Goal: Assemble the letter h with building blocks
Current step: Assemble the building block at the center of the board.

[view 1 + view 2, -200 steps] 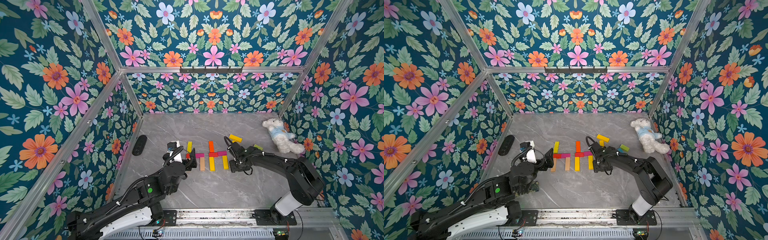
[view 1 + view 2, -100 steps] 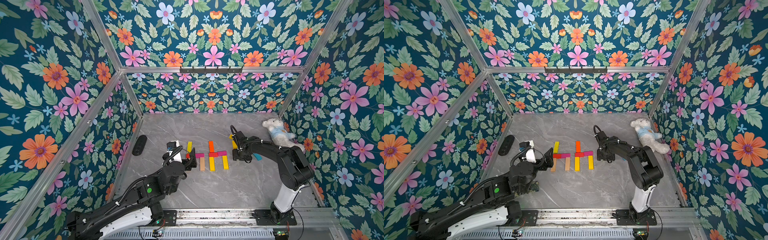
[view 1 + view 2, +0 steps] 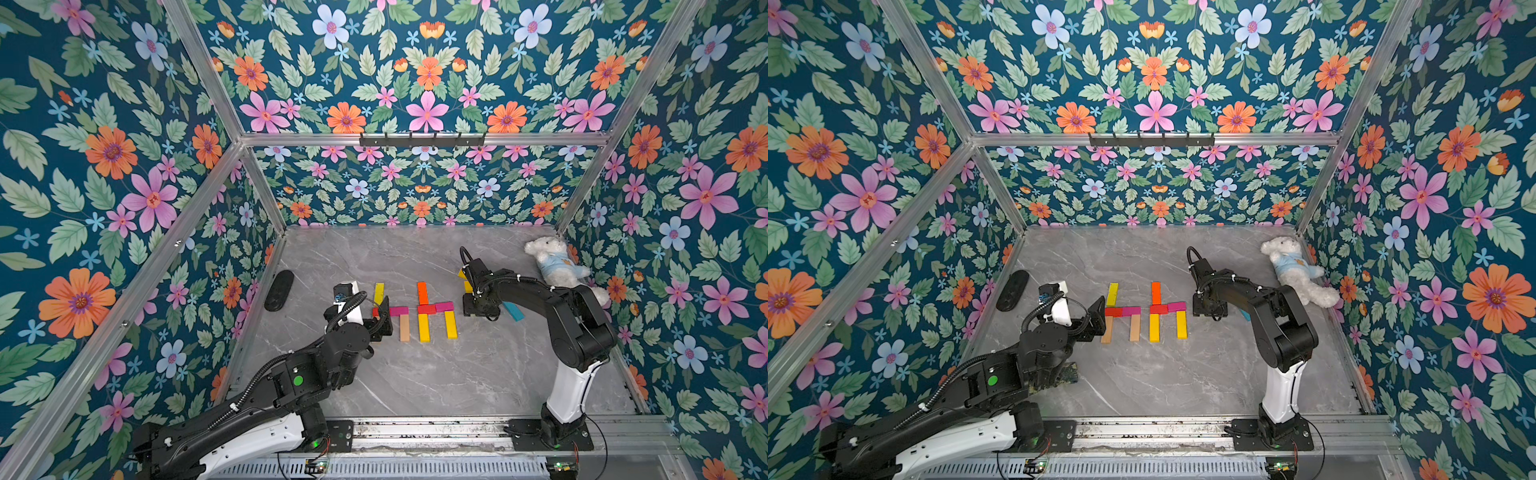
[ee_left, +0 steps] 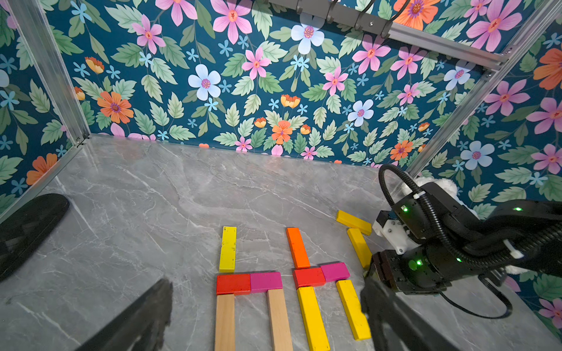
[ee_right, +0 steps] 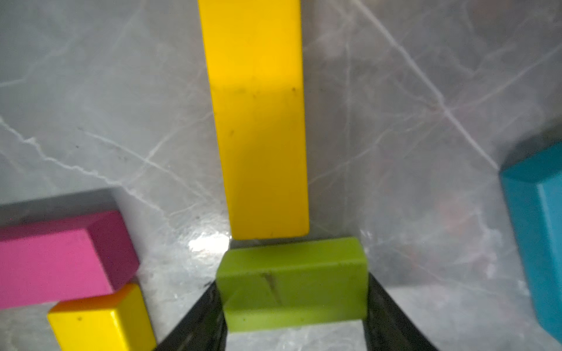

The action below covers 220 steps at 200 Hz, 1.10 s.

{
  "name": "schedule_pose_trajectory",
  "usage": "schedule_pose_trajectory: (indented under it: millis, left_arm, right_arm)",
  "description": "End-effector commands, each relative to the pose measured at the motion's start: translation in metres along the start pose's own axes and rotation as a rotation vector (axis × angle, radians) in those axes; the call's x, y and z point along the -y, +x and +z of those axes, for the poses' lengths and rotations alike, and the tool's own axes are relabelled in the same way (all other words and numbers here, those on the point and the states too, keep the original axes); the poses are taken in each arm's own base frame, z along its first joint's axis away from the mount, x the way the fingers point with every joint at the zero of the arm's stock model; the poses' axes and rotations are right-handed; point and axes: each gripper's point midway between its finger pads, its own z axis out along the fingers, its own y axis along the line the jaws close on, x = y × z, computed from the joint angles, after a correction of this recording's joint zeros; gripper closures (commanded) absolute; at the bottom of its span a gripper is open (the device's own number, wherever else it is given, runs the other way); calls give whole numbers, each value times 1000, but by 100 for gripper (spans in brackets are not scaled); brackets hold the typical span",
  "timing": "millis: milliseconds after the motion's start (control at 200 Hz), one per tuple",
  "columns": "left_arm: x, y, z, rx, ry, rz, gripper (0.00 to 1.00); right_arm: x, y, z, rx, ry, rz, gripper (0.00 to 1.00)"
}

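Building blocks (image 3: 423, 328) form two flat h shapes side by side on the counter (image 3: 415, 374); a green block (image 5: 292, 279), held in the right tool (image 5: 293, 304), just beside a yellow plank (image 5: 258, 121)

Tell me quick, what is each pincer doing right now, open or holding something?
Left pincer: open, holding nothing.
Right pincer: closed on a green block.

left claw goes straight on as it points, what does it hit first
Likely the nearest red block and pink block, straight ahead of the open left claw; its height over the table is unclear, so it might pass above them.
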Motion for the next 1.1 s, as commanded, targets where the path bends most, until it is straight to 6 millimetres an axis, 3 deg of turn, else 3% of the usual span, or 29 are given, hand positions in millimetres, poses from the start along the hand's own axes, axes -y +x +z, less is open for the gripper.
schedule_pose_trajectory:
  millis: [0, 395, 735, 835, 930, 1020, 1095]
  left_arm:
    - [-2, -5, 0, 16, -14, -2, 1]
    - [-2, -4, 0, 15, -14, -2, 0]
    - [-3, -5, -1, 18, -18, -3, 1]
    - [-2, -4, -1, 14, -13, -3, 1]
    - [-2, -5, -2, 12, -12, -7, 1]
    - [-4, -6, -2, 17, -13, -13, 1]
    - [-3, -6, -3, 20, -8, -17, 1]
  right_arm:
    - [14, 12, 9, -44, 61, -20, 38]
    - [12, 10, 14, -52, 60, -12, 34]
    - [11, 8, 12, -33, 50, 3, 20]
    - [10, 2, -1, 12, 29, 19, 19]
    - [10, -7, -31, 100, -8, 59, 19]
    - [30, -14, -50, 150, 10, 138, 19]
    - [56, -16, -52, 129, 12, 259, 19]
